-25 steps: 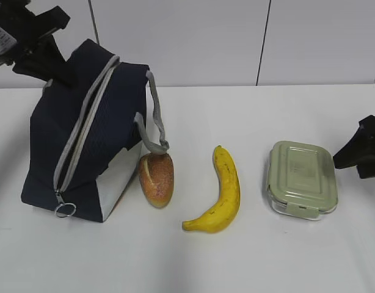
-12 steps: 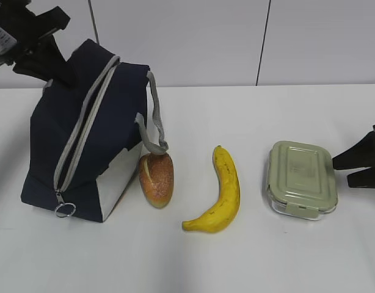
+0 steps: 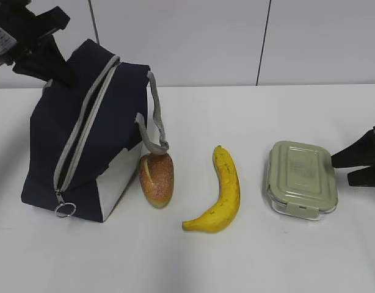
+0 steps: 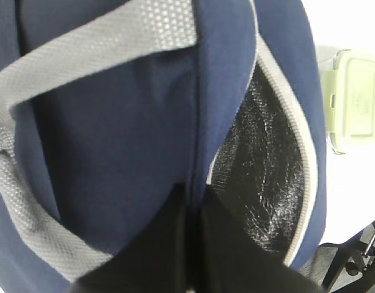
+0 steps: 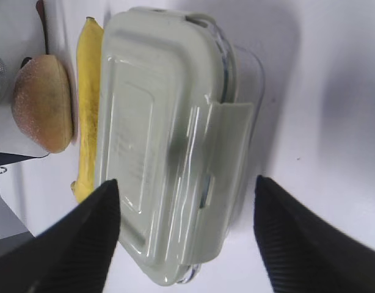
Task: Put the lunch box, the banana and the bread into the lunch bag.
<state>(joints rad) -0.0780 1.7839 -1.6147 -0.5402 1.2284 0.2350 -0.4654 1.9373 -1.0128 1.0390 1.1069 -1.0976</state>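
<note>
The lunch bag (image 3: 83,140) sits near the left edge of the white table (image 3: 193,262). Its zipper is undone along the top. The left gripper (image 4: 190,201) is pinched tight on the blue cloth at the edge of the bag's opening, at the back top corner. Only the left wrist view shows this pinch up close, and it shows the dark shiny lining (image 4: 267,177) inside the bag too. From the outside view the inside of the bag is hidden.

The bread (image 3: 156,178) lies right beside the bag's white side, under a grey strap (image 3: 156,116). The banana (image 3: 223,190) lies in the middle of the table, near the bread but not touching it. The lunch box (image 3: 300,178) sits toward the right edge with its green lid on.

The right gripper (image 5: 184,226) is spread wide. The right wrist view shows one finger on each side of the lunch box, not squeezing it. In the outside view only dark finger tips (image 3: 352,157) peek in beside the box.
</note>
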